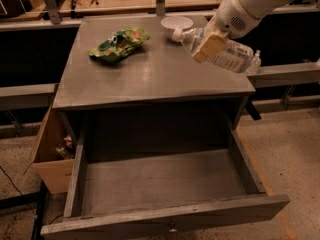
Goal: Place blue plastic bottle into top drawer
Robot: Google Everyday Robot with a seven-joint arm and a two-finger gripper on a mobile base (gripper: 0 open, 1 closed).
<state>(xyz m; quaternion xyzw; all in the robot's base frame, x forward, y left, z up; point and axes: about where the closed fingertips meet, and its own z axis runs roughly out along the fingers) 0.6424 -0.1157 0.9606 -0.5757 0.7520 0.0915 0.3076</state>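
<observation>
Looked like robotics lab or workshop, not home. Long wooden workbench [130,1] ran along back, strewn with small clutter. Bare speckled concrete floor [300,149]; black cable [12,181] trailed across it at left. Metal rails [285,74] flanked grey table [150,79]; open cardboard box [50,159] sat beside it. Gripper [212,45] hung over table's right rear corner, clamped on blue plastic bottle [234,58].

One gripper [209,45] grips one blue plastic bottle [231,57] above one grey table [150,79]. Near the gripper sit one white bowl [176,22] and one pump bottle [255,60]. Farther off are one green snack bag [119,43], one cardboard box [47,151] and one open top drawer [160,184].
</observation>
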